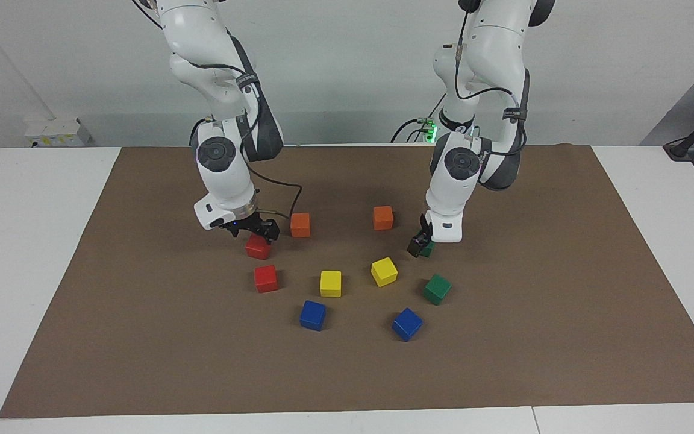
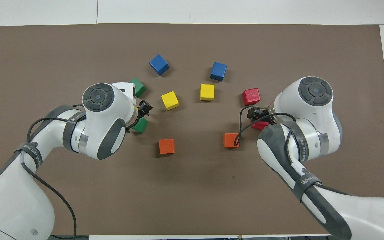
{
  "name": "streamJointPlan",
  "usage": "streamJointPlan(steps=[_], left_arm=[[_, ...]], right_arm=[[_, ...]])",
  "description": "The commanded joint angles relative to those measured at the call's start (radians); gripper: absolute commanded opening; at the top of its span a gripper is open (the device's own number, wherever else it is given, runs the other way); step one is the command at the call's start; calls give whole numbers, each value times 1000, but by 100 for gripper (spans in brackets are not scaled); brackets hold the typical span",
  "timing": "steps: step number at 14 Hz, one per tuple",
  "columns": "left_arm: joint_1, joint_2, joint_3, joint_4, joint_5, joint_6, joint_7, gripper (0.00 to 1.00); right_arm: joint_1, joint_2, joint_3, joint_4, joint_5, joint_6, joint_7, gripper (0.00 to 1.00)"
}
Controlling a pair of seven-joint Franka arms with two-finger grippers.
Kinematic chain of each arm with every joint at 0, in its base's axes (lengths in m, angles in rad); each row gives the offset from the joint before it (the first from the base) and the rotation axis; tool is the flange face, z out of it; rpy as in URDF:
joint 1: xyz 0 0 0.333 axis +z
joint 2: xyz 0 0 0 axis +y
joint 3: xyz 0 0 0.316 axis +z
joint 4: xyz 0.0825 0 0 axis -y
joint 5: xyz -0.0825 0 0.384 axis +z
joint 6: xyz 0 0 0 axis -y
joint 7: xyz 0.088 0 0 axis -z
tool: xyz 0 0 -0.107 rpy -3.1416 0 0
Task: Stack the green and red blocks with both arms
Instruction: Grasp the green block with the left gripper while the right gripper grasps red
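My right gripper [image 1: 261, 239] is open above a red block [image 1: 256, 248] on the mat beside an orange cube. In the overhead view the right gripper [image 2: 259, 120] and wrist cover most of that red block [image 2: 261, 126]. The second red block [image 1: 265, 278] [image 2: 251, 96] sits on the mat, farther from the robots. My left gripper [image 1: 422, 245] [image 2: 141, 119] is open at a green block [image 1: 428, 249] [image 2: 140, 125], which is partly hidden by the gripper. The second green block [image 1: 437, 289] [image 2: 138, 87] lies farther from the robots.
Two orange cubes [image 1: 300, 224] [image 1: 383, 217] lie between the grippers, nearer to the robots. Two yellow cubes [image 1: 331, 283] [image 1: 384, 271] and two blue cubes [image 1: 312, 315] [image 1: 406, 323] lie farther out on the brown mat [image 1: 142, 337].
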Motion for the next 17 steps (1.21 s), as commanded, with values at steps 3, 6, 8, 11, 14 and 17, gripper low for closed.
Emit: streamJointPlan(steps=[3, 6, 8, 11, 14, 17], left_arm=[[13, -7, 0, -22, 12, 31, 13, 100], [0, -8, 0, -22, 12, 27, 7, 94], [-6, -7, 0, -22, 12, 24, 5, 95], [-7, -8, 0, -22, 12, 18, 5, 52], [6, -13, 0, -4, 49, -2, 45, 0], [39, -65, 2, 30, 83, -132, 168, 0]], right_arm=[[-4, -1, 1, -39, 9, 62, -15, 100], [-4, 10, 1, -56, 8, 96, -15, 100], [-4, 20, 1, -56, 9, 112, -14, 100], [-2, 28, 1, -56, 9, 118, -11, 100], [-2, 30, 1, -56, 8, 118, -9, 100], [-2, 42, 1, -56, 8, 133, -7, 46]])
